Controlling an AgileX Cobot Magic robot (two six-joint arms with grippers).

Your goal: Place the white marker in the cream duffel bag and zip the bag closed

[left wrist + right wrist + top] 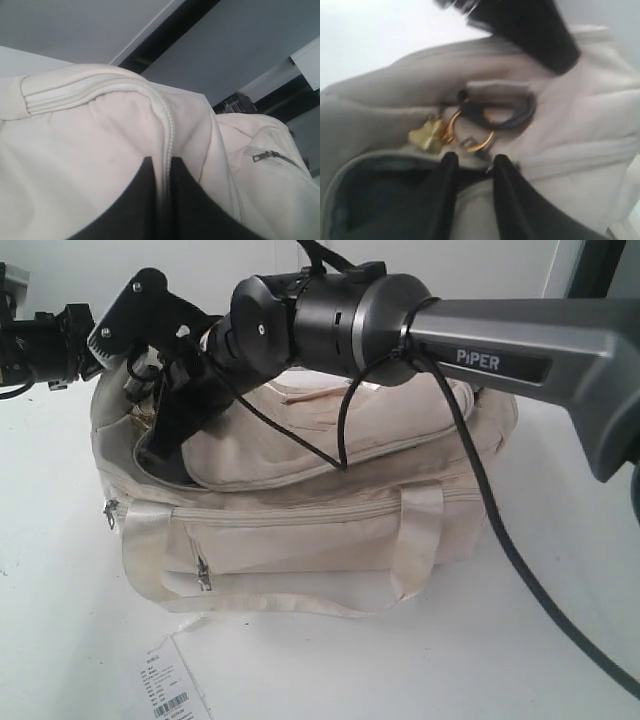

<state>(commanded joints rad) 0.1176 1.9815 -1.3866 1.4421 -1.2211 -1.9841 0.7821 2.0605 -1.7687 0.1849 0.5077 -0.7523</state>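
The cream duffel bag (330, 530) lies on the white table, its top flap partly open at the left end, where dark lining (375, 192) shows. My left gripper (161, 162) is shut on the bag's zip seam (167, 117) at that end. Reaching across from the right, my right gripper (476, 161) (160, 445) has its fingers slightly open on the bag's rim beside the opening. Just past its tips hang the gold charm (426, 134), a gold ring and a dark zip pull loop (506, 114). The white marker is out of view.
A white paper barcode tag (172, 688) lies on the table in front of the bag. The right arm (500, 355) and its black cable (500, 530) cross over the bag. The left arm (45, 345) enters from the left edge. A webbing handle (418, 540) hangs down the front.
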